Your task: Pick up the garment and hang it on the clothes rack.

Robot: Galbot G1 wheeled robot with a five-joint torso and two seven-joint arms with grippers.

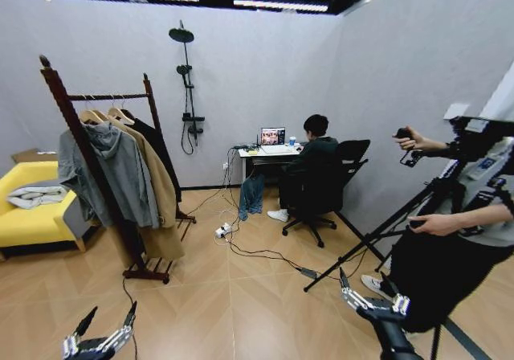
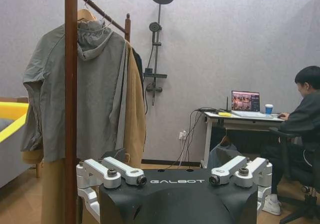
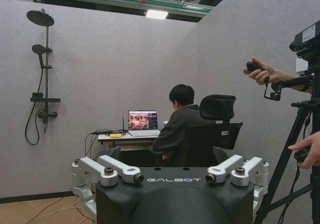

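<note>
The black garment (image 1: pixel 157 147) hangs at the far end of the clothes rack (image 1: pixel 90 147), left of centre in the head view, behind a tan coat and a grey hoodie (image 1: pixel 112 171); soft and limp, it probably grips best near the collar. Low in frame, the left gripper (image 1: pixel 106 325) and right gripper (image 1: pixel 371 294) hover with jaws open and empty.

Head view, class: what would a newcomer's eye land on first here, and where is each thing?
The tall dark red-brown wooden clothes rack stands at the left, already carrying a grey hooded jacket, a tan coat and a black garment behind them. A bright yellow sofa sits at the far left. The left gripper and right gripper hang low, both open and empty.
</note>
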